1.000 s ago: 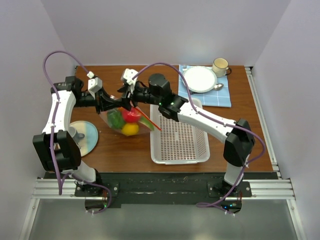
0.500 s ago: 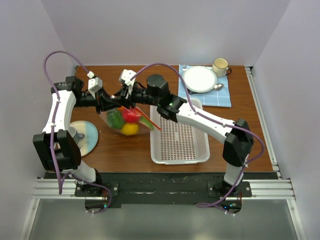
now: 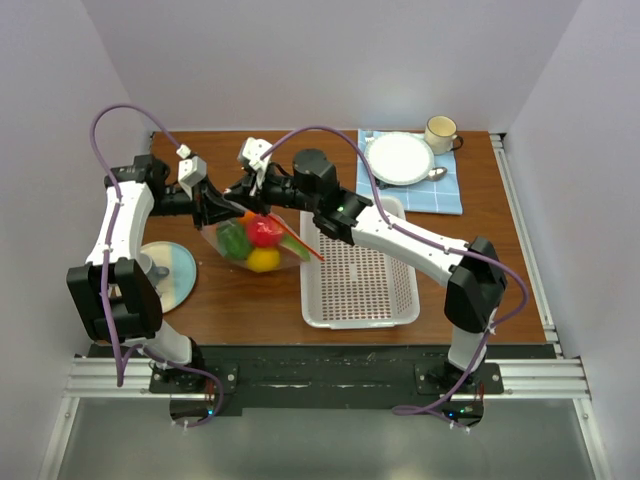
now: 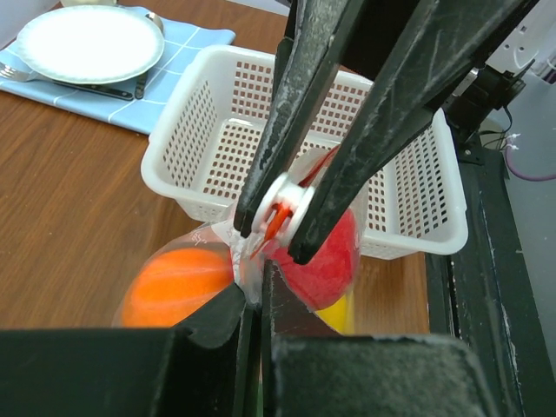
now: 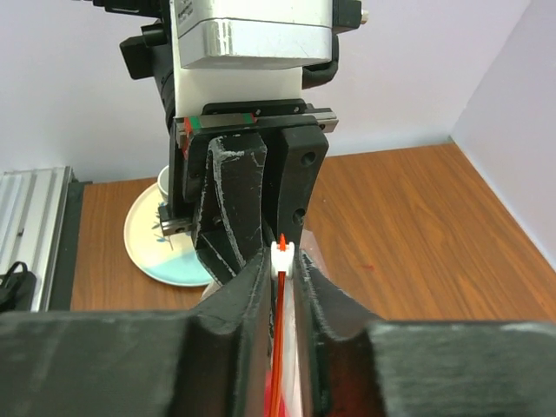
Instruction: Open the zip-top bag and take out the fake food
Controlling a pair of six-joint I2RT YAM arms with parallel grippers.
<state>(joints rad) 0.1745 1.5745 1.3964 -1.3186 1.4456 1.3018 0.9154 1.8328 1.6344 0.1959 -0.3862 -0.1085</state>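
Observation:
The zip-top bag (image 3: 258, 242) is held off the table between both grippers, with its red-orange zip strip (image 5: 280, 347) on top. Inside it is the fake food: a red round piece (image 3: 264, 231), a green piece (image 3: 232, 239), a yellow lemon (image 3: 262, 259) and an orange (image 4: 174, 284). My left gripper (image 4: 254, 291) is shut on the bag's plastic edge just below the zip's end. My right gripper (image 5: 283, 261) is shut on the white zip slider (image 4: 282, 201), right opposite the left gripper (image 3: 222, 208).
A white perforated basket (image 3: 358, 300) stands just right of the bag. A saucer (image 3: 170, 272) lies at the left. At the back right a white plate (image 3: 400, 158) sits on a blue cloth, and a mug (image 3: 440, 130) stands by it.
My right gripper has closed on the slider, almost without moving. The bag hangs much as before.

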